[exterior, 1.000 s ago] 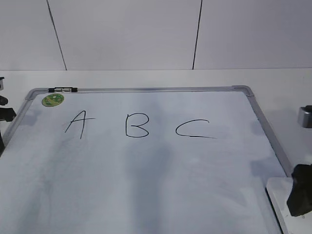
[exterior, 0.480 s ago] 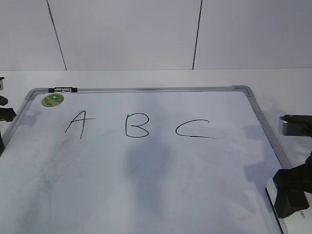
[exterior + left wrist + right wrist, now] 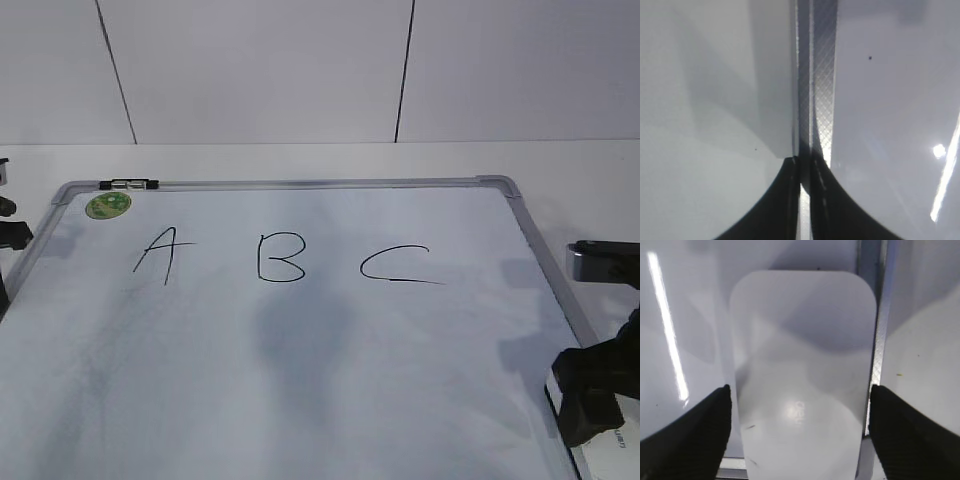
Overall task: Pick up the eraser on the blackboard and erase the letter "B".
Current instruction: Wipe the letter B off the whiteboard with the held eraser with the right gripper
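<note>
Jaws spread wide, eraser (image 3: 802, 375) between

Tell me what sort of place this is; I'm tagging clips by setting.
Probably a lab test bench, not a classroom: a blackboard with marker letters lies flat on a plain white table, bare white wall panels behind, and the right gripper straddles the eraser.

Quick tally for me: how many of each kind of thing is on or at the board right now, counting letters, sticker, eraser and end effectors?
Marker letters: 3, namely "A", letter "B" and "C"
Green sticker: 1
Eraser: 1
Blackboard: 1
End effectors: 2, the left end effector and the right end effector, which is open either side of the eraser
Total: 8
</note>
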Motion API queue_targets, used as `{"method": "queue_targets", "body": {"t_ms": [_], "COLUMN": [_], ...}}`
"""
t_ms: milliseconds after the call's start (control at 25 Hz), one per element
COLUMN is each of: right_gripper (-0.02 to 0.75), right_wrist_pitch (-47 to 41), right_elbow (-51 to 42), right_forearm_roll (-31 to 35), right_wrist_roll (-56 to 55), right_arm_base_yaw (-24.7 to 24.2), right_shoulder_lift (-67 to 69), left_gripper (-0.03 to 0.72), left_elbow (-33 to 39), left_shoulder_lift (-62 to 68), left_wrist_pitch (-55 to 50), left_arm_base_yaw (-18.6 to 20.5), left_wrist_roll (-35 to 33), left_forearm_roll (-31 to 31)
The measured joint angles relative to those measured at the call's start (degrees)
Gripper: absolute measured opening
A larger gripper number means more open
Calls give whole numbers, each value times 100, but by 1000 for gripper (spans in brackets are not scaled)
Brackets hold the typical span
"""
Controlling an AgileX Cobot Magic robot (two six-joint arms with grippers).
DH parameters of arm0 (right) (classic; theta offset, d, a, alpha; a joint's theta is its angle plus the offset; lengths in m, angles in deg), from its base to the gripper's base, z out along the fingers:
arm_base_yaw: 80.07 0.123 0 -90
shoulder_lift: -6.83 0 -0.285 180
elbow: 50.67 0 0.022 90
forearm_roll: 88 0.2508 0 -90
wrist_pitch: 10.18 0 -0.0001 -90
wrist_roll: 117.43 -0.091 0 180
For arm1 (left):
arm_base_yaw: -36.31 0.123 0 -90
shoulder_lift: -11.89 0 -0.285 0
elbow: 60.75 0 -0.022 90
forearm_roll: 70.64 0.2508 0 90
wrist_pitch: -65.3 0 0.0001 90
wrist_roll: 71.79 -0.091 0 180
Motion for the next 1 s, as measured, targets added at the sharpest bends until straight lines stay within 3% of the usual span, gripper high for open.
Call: {"method": "queue_targets", "body": {"t_ms": [1000], "right_gripper": [598], "right_wrist_pitch": [268], "right_elbow": [-184], "right_forearm_roll": [0], "right_wrist_roll": [-48], "right_arm_base_yaw": [0], "right_shoulder_lift": [0], "left_gripper": [13], "left_elbow": [0], "left_shoulder_lift": [0], "left_wrist_pitch": [-8], "left_arm_base_yaw": [0], "left_wrist_roll": [0], "left_forearm_roll": [-12]}}
